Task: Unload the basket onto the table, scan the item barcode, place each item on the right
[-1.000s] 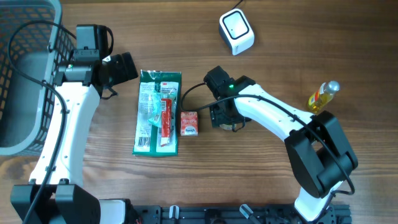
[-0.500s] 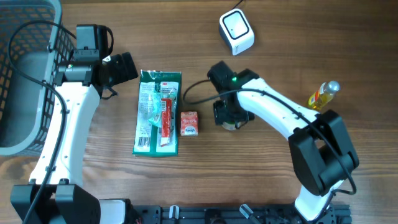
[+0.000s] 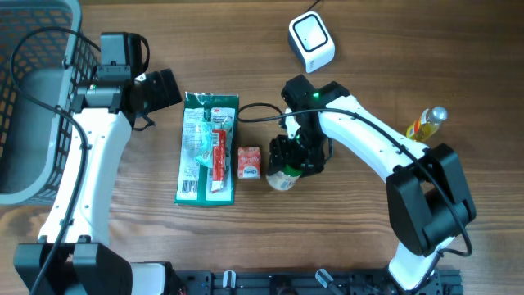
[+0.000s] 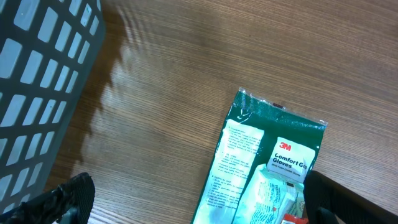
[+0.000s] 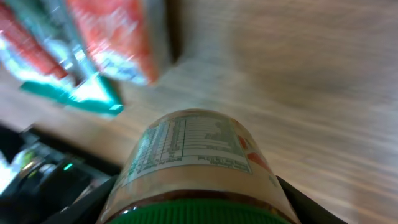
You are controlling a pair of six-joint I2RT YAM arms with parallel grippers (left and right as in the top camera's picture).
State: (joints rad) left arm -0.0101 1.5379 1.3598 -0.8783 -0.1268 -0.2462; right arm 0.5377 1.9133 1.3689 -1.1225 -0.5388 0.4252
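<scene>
A jar (image 5: 196,155) with a green lid and a printed label fills the right wrist view, and my right gripper (image 5: 198,202) is shut on it just below the lid, a dark finger on each side. From overhead the jar (image 3: 283,177) sticks out tilted from my right gripper (image 3: 296,159), right of a small red box (image 3: 249,161). The white barcode scanner (image 3: 311,41) stands at the back of the table, well apart from the jar. My left gripper (image 3: 160,88) hangs open left of the green glove pack (image 3: 209,147), holding nothing.
A grey mesh basket (image 3: 33,98) stands at the far left. The glove pack (image 4: 267,168) reaches under the open left gripper (image 4: 199,202). A yellow bottle (image 3: 426,125) stands at the right. A black cable runs along the right arm to its gripper.
The right gripper has turned its wrist and swung the jar out toward the red box, so the jar now shows tilted from above. The left arm has not moved.
</scene>
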